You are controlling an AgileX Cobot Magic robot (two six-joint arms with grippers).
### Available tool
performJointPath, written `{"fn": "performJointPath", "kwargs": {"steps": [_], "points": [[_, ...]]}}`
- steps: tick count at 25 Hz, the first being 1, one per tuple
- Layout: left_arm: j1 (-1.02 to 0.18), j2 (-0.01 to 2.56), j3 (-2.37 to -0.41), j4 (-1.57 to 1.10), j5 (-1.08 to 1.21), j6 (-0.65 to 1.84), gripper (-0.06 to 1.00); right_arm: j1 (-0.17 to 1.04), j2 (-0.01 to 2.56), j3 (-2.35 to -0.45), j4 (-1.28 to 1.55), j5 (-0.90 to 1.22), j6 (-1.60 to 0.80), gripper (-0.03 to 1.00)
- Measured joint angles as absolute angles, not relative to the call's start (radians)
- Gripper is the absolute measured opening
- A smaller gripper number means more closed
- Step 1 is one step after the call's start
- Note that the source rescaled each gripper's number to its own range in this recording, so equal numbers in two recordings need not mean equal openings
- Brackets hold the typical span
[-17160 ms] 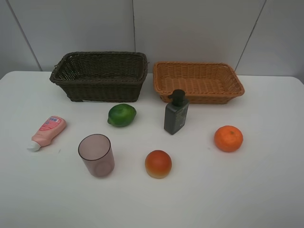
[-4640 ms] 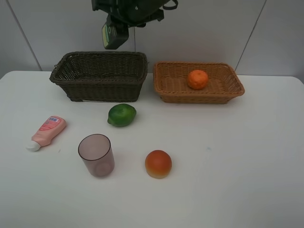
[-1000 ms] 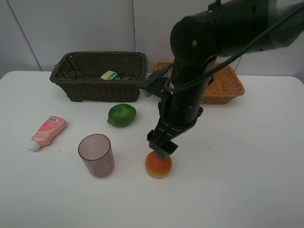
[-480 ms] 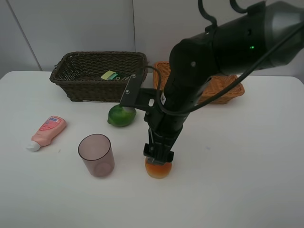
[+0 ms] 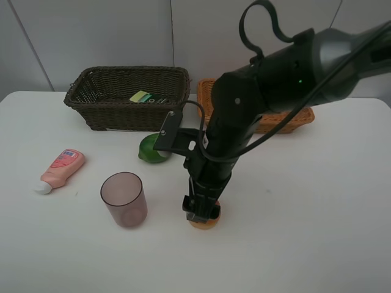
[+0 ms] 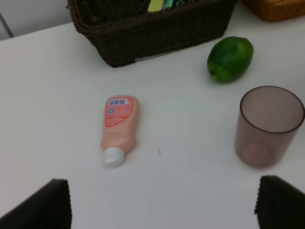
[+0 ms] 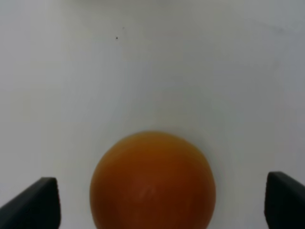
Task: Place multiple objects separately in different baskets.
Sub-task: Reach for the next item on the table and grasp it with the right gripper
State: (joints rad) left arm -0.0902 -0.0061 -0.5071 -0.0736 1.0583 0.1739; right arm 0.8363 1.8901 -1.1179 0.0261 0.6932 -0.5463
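Note:
The red-orange round fruit (image 5: 204, 222) sits on the table, mostly hidden under my right gripper (image 5: 200, 211). In the right wrist view the fruit (image 7: 152, 183) lies between the wide-apart fingertips (image 7: 31, 202), and the right gripper (image 7: 157, 202) is open around it. The left gripper (image 6: 162, 207) is open and empty above the table near the pink tube (image 6: 119, 126). The lime (image 5: 148, 151), mauve cup (image 5: 124, 199) and pink tube (image 5: 60, 169) lie on the table. The pump bottle (image 5: 145, 96) lies in the dark basket (image 5: 98, 97). The tan basket (image 5: 296, 116) is partly behind the arm; the mandarin is hidden.
The right arm (image 5: 244, 116) reaches across the middle and covers part of the lime and the tan basket. The lime (image 6: 230, 58), cup (image 6: 269, 125) and dark basket (image 6: 143, 36) show in the left wrist view. The left arm is out of the exterior view.
The right arm has lowered onto the red-orange fruit, its open fingers now straddling it. Earlier, the mandarin went into the tan basket and the pump bottle into the dark basket.

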Motion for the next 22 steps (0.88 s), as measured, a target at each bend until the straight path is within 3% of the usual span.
{"fn": "performJointPath", "kwargs": {"steps": [22], "points": [[-0.09, -0.006, -0.507, -0.074, 1.058, 0.174, 1.0, 0.836, 1.99, -1.118, 0.026, 0.703, -0.542, 0.87]]}}
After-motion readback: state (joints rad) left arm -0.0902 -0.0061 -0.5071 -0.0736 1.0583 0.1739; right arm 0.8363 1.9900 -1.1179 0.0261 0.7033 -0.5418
